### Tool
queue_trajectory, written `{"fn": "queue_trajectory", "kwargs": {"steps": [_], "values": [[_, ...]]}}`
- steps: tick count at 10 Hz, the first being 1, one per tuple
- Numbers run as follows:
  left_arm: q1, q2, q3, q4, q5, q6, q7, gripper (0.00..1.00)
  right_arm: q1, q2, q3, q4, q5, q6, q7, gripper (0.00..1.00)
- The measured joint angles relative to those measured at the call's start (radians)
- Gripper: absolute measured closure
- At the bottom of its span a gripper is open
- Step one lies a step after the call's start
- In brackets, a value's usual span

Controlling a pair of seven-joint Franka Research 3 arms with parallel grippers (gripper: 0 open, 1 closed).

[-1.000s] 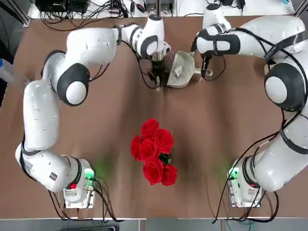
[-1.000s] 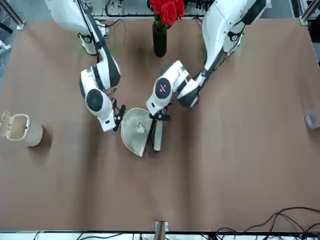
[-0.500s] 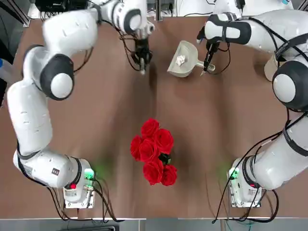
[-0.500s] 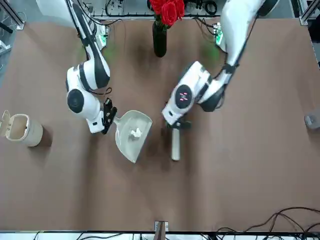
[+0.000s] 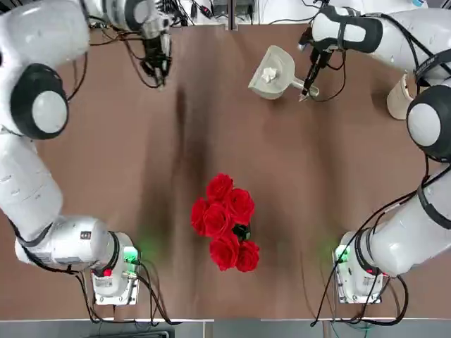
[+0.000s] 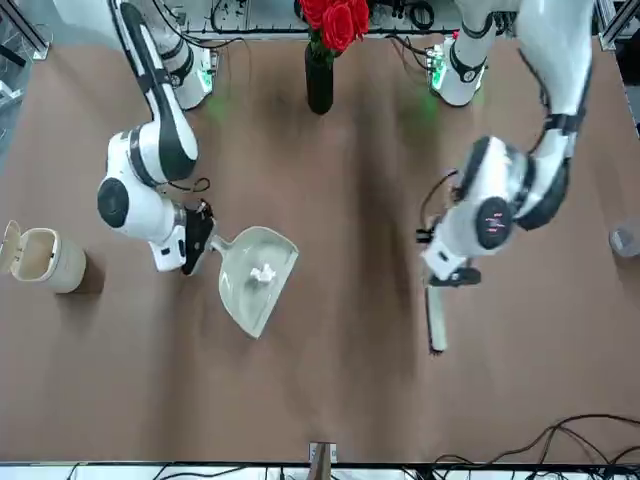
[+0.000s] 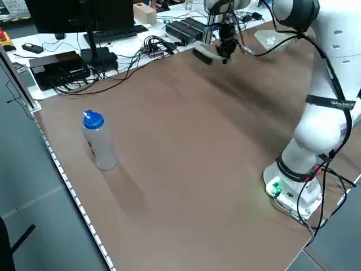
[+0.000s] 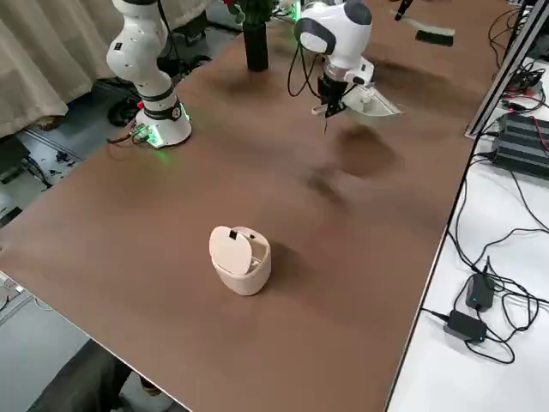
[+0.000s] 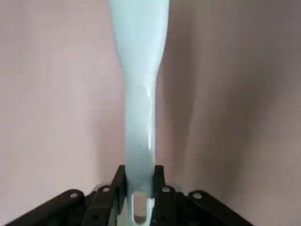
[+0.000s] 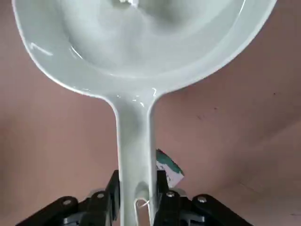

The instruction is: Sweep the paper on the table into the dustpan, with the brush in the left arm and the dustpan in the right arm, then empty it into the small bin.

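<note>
The right gripper (image 10: 137, 197) is clamped on the stubby handle of the dustpan (image 6: 255, 280), its two fingers pressed against the handle's sides. The pan is held above the table (image 5: 282, 176), clear of its own shadow in the right side view. Its long axis runs from the handle at the gripper out to the wide scoop, which points toward the table's middle and away from the small bin (image 6: 42, 260). The paper (image 6: 263, 273), a crumpled white scrap, lies inside the scoop. The small bin stands upright well apart from the pan, beyond the right gripper at the robot's far right; its swing lid is tipped up and nothing shows inside.

The left gripper (image 9: 138, 188) is closed on the end of the brush (image 6: 436, 320), held off the table on the robot's left, well apart from the dustpan. The brush's long axis extends straight out from the fingers, toward the table's far edge.

A bunch of red roses (image 5: 225, 222) stands between the two arm bases.
</note>
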Motion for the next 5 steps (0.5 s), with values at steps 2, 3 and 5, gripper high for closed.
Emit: {"fn": "queue_trajectory", "kwargs": {"steps": [2,3,5], "values": [[0.128,-0.068,0.001,-0.123,0.019,0.056,0.178,0.73,-0.012,-0.005,-0.004,0.0,0.01,0.011,0.025,0.67],[0.178,-0.077,0.002,-0.176,0.039,0.094,0.223,0.73,-0.03,-0.008,-0.006,0.003,0.01,0.012,0.054,0.67],[0.226,-0.06,0.003,-0.282,0.055,0.178,0.244,0.73,-0.061,-0.012,-0.012,0.046,-0.004,0.012,0.189,0.67]]}}
